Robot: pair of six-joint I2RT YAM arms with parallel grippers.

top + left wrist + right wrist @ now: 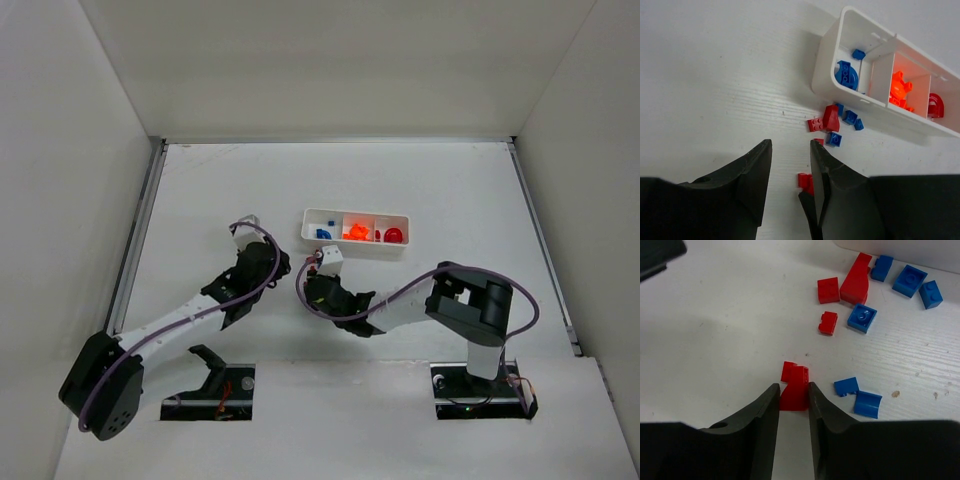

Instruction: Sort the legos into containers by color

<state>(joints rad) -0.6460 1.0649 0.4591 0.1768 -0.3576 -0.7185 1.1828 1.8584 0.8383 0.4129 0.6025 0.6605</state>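
Note:
The white tray holds blue legos in its left container, orange ones in the middle and a red one on the right. Loose red legos and blue legos lie on the table in front of it. My right gripper is down on the table, its fingers pressed against both sides of a red lego. My left gripper hovers just left of that spot, open, with nothing held between its fingers. In the top view my right gripper covers the loose pieces.
Two more blue pieces lie just right of my right fingers. A small red brick and a blue square brick sit between them and the main pile. The tray's near wall stands close behind the pile.

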